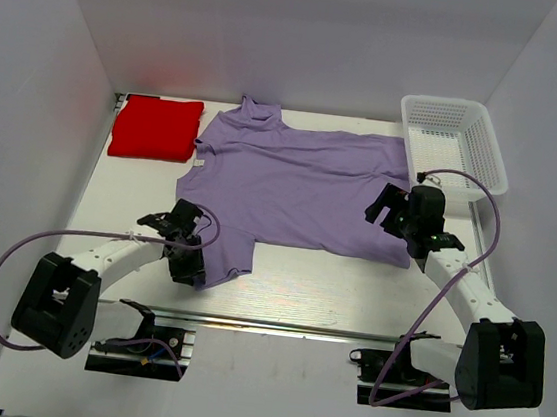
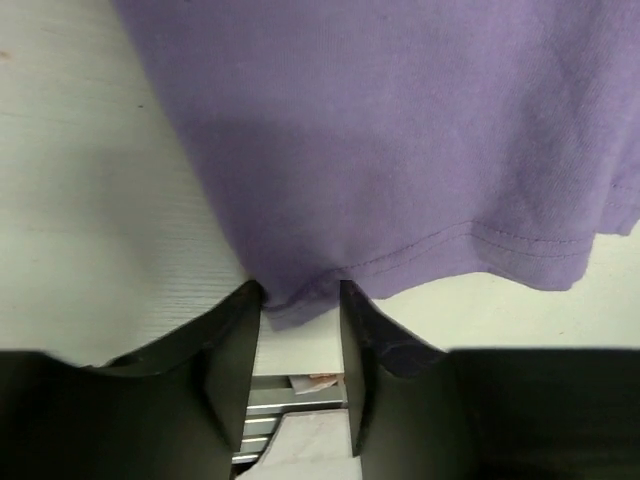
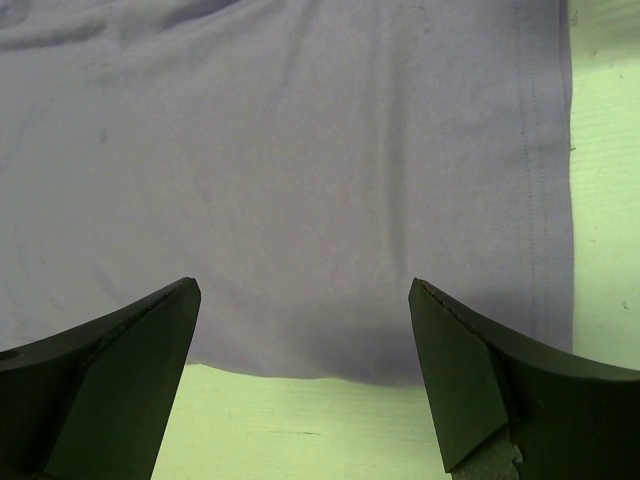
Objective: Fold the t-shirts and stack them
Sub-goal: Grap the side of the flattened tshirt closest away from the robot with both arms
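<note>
The left jaws seemingly pinch the lavender t-shirt (image 1: 301, 186).

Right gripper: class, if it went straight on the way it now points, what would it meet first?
The right gripper, jaws open, would most likely meet the purple shirt first, near its edge, and press it onto the table. Depth is unclear.

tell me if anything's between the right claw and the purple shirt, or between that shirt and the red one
Nothing visible. The open right claw hangs over the near edge of the lavender shirt. The folded red shirt lies beside its far-left sleeve; the basket sits off at far right.
</note>
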Robot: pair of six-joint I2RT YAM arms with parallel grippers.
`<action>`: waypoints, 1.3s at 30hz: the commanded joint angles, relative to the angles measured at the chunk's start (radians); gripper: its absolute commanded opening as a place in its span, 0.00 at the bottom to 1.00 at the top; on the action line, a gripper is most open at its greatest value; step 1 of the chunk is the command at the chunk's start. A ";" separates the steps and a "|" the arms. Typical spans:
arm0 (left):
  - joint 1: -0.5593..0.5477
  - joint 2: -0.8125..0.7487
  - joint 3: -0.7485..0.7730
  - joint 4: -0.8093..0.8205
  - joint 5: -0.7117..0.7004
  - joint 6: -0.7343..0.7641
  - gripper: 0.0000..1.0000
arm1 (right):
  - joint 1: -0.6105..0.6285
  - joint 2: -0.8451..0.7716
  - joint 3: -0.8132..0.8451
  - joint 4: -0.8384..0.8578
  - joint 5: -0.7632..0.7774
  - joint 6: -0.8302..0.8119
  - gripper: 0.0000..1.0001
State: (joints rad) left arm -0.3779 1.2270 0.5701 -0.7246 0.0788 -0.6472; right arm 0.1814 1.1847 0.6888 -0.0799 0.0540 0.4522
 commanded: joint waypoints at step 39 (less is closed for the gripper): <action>-0.024 -0.257 0.116 -0.041 -0.059 0.089 0.00 | -0.122 0.065 -0.098 -0.224 0.256 0.109 0.80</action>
State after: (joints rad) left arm -0.3977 1.0061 0.6411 -0.7624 -0.0101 -0.5827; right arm 0.0719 1.2358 0.6003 -0.2966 0.2974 0.5476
